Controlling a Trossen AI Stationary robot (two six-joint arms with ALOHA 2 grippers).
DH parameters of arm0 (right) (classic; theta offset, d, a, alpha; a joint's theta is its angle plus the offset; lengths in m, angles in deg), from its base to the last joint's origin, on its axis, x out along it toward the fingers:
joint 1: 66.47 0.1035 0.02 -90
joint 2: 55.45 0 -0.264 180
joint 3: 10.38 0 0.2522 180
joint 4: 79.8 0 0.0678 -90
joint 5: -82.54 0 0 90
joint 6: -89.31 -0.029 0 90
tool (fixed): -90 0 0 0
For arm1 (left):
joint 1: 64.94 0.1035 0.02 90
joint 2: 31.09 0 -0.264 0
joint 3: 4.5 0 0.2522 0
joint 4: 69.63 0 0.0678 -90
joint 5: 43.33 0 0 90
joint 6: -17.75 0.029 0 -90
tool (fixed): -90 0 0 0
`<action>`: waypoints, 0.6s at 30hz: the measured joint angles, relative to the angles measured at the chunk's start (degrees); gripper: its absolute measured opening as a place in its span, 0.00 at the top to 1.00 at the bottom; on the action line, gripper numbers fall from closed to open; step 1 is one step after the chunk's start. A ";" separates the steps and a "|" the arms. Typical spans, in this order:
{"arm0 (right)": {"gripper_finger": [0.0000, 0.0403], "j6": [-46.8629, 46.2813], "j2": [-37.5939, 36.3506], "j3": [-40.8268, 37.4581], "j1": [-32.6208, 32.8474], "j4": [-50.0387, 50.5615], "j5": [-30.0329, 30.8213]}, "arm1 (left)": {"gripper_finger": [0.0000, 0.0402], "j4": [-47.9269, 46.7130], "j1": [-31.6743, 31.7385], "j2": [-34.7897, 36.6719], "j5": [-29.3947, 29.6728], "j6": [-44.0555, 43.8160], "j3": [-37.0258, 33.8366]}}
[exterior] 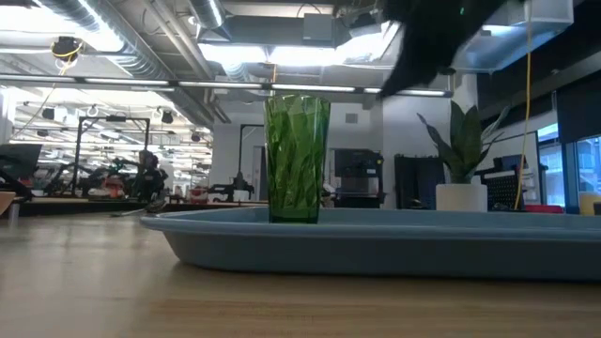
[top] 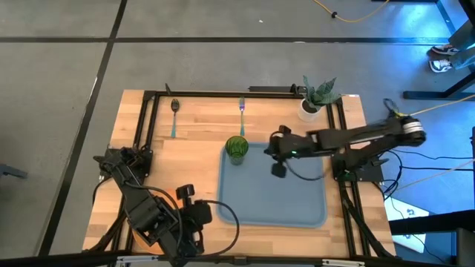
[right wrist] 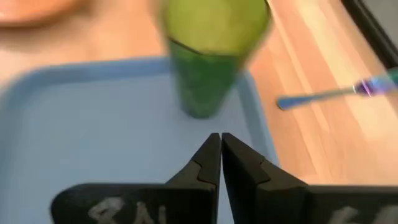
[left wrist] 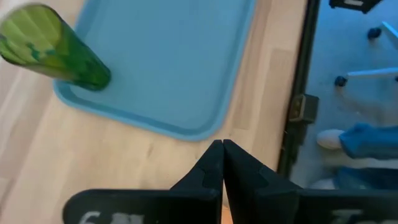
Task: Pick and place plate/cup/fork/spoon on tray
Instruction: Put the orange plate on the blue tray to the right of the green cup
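- The right tool (right wrist: 221,140), its two dark fingers pressed together and empty, hangs over the tray (right wrist: 93,124), which lies directly beneath it.
- Just ahead of those fingertips the cup (right wrist: 208,68) stands upright in a corner of the tray, inside the raised rim. By the look of it, this item is already delivered, and the tool has let go so that it can fetch the next piece.
- Off to one side of the right tool, beyond the tray's edge, the fork (right wrist: 323,93) lies flat on the bare bench (top: 193,156). It is apart from the tray, handle toward the bench's near side.
- The spoon (top: 174,111) lies farther from the right tool than the fork, past the cup, and roughly parallel to the fork. Both appear laid out flat and separate so that each can be picked up on its own.
- An orange edge, probably the plate (right wrist: 25,9), shows past the cup from the right tool. It is too blurred to say how it sits, and the overhead view shows only part of it, under the left arm.
- The left tool (left wrist: 222,146), also closed on nothing, waits over the bench. The tray's near corner is just ahead of it and the cup is well beyond.
- A potted plant (top: 309,110) stands behind the right arm, clear of the work.
- The count: one tray, one cup, one fork, one spoon, one plate glimpsed, one plant and two arms. One of four items is on the tray.
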 joint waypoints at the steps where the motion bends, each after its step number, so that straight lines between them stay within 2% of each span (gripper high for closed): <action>1: 0.95 0.15 -1.37 1.56 1.07 2.37 -0.52 | 1.00 -0.02 -0.08 0.00 -0.70 -0.27 0.00; 6: 0.95 -0.07 -6.08 6.96 5.16 9.83 -0.75 | 1.00 0.00 -0.24 0.00 -1.45 -2.46 0.00; 13: 0.95 0.46 -8.22 8.60 8.46 11.25 -0.77 | 1.00 0.00 -0.24 0.00 -2.77 -6.03 -0.76; 15: 0.95 1.33 -8.22 8.60 9.07 11.70 -0.77 | 1.00 -0.04 -0.15 0.02 -5.59 -6.15 -0.76; 18: 0.95 1.53 -8.22 8.60 9.55 12.03 -0.73 | 1.00 -0.01 0.63 -0.14 -13.05 -6.44 -0.76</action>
